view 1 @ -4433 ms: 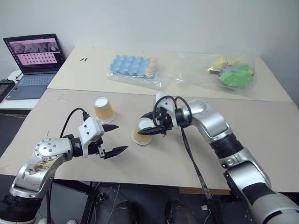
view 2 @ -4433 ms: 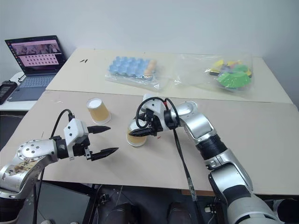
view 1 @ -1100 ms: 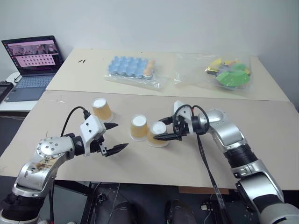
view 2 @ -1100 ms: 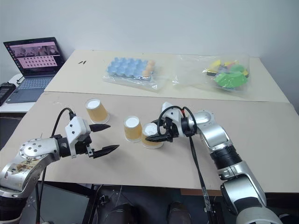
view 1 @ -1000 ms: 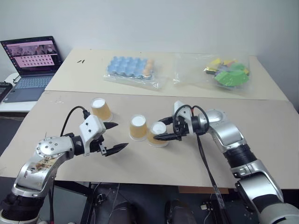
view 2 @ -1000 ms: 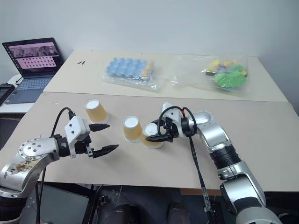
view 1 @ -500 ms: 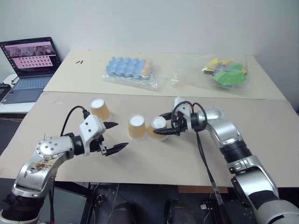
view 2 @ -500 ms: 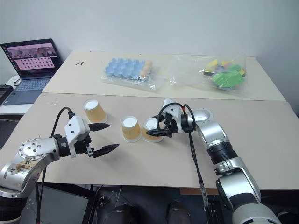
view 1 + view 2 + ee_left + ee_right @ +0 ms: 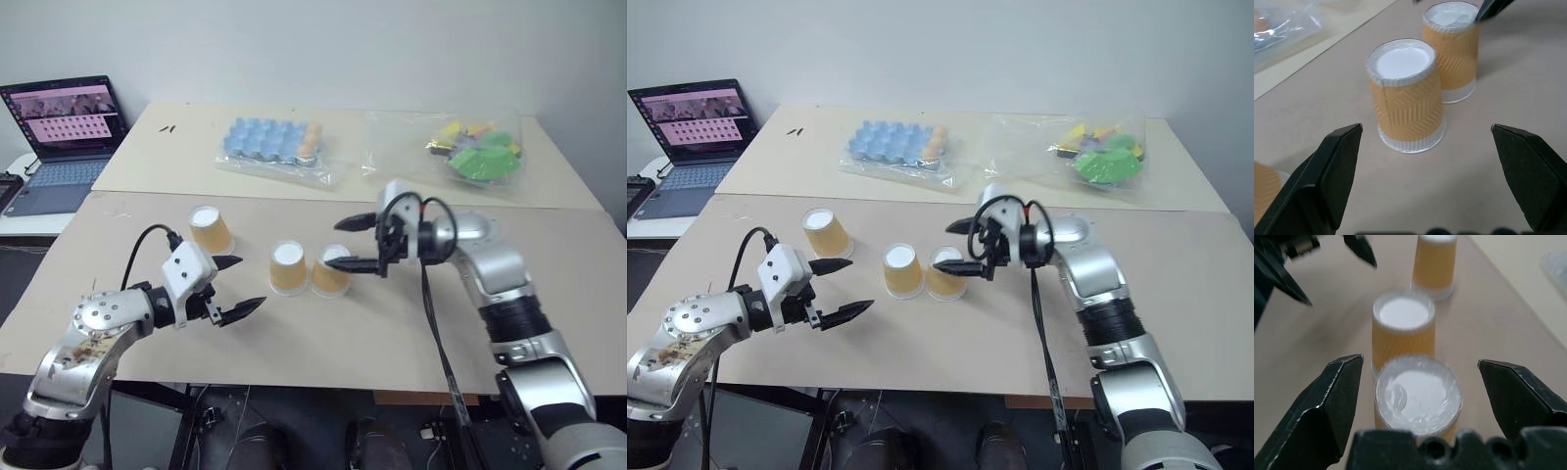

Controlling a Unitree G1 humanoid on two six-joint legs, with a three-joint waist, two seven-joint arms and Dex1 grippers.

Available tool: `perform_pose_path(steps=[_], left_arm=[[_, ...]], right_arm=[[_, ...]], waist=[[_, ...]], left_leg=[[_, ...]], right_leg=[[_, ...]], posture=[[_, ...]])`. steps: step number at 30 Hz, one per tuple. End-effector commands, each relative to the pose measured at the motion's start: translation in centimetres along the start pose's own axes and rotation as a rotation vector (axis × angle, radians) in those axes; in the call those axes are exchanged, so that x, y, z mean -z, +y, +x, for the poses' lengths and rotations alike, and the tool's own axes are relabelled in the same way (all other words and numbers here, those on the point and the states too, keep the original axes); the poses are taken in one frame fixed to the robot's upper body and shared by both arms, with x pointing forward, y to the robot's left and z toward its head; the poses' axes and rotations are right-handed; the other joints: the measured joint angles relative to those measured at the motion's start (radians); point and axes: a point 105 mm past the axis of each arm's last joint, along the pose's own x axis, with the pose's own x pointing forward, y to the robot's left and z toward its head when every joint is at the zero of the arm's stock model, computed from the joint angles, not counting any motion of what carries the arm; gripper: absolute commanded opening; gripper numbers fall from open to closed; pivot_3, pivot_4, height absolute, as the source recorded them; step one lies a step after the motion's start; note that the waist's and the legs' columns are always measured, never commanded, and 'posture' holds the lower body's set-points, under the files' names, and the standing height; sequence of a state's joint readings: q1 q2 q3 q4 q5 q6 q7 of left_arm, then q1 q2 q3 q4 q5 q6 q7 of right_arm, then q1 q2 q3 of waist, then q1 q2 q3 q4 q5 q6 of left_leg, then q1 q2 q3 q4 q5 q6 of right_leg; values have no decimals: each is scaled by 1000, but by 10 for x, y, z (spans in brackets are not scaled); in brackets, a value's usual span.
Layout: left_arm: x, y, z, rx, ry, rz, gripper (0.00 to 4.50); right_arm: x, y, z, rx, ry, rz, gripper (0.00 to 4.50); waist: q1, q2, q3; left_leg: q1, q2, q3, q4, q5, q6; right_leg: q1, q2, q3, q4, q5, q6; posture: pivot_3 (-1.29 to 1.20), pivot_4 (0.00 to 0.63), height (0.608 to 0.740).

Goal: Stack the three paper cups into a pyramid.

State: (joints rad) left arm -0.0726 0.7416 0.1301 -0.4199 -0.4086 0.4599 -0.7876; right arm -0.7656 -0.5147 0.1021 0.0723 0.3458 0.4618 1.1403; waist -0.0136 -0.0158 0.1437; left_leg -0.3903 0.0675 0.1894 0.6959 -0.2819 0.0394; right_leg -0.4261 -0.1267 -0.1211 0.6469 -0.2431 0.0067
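R gripper (image 9: 361, 242) let go of cup (image 9: 330, 271), lifted, jaws apart; L gripper (image 9: 238, 286) wide too.

Both arms reach forward, left gripper (image 9: 238, 285) and right gripper (image 9: 355, 243) apparently spread wide, empty.

Two upturned cups (image 9: 309, 268) side by side — right pincer (image 9: 355, 243) open above, third cup (image 9: 210, 229) apart.

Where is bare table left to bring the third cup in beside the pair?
Bare table lies along the near edge in front of the cup pair, and between them and the lone cup. The pair's right is crowded by the open right claw.
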Motion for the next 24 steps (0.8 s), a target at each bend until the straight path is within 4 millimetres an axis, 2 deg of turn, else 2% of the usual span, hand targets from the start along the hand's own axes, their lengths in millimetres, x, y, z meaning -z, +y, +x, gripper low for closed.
perform_pose_path(steps=[1,4,7,8,11,15,18,24], left_arm=[[-10,25,-23,-272,-62,21,4500],[4,45,-50,-524,-32,11,4500],[23,67,-70,-698,18,-24,4500],[29,73,-69,-711,29,-31,4500],[35,87,-41,-640,11,-48,4500],[41,101,-15,-566,2,-48,4500],[41,108,1,-519,-16,-53,4500],[38,120,20,-458,-39,-46,4500]], right_arm=[[-45,1,-26,81,-162,24,4382],[-62,3,-39,153,-242,71,4382],[-58,7,-42,221,-229,97,4382],[-55,9,-43,244,-224,109,4382],[-46,10,-49,312,-199,126,4382],[-51,9,-63,373,-216,132,4382],[-49,15,-68,370,-203,136,4382],[-41,31,-64,311,-166,170,4382]], waist=[[-1,0,0],[-1,0,0],[1,0,0],[3,0,0],[20,0,0],[24,-1,-1],[21,-1,-1],[6,-2,-1]], left_leg=[[0,0,0,0,0,0],[1,0,-1,0,0,0],[1,0,-1,0,0,0],[1,0,-1,0,0,0],[1,-1,-2,0,0,0],[0,-2,-1,2,-1,2],[0,-2,-1,2,-1,2],[-1,-3,1,-1,-1,1]], right_leg=[[0,0,0,0,0,0],[1,0,0,-1,0,0],[1,-1,0,-1,0,0],[1,-1,0,0,0,0],[1,-2,-1,1,0,-1],[2,-3,-2,0,2,-1],[1,-2,-2,0,2,-1],[1,1,-2,0,1,0]], posture=[[0,150,733],[0,150,733],[0,150,733],[0,150,733],[0,150,733],[0,150,733],[0,150,733],[0,150,733]])
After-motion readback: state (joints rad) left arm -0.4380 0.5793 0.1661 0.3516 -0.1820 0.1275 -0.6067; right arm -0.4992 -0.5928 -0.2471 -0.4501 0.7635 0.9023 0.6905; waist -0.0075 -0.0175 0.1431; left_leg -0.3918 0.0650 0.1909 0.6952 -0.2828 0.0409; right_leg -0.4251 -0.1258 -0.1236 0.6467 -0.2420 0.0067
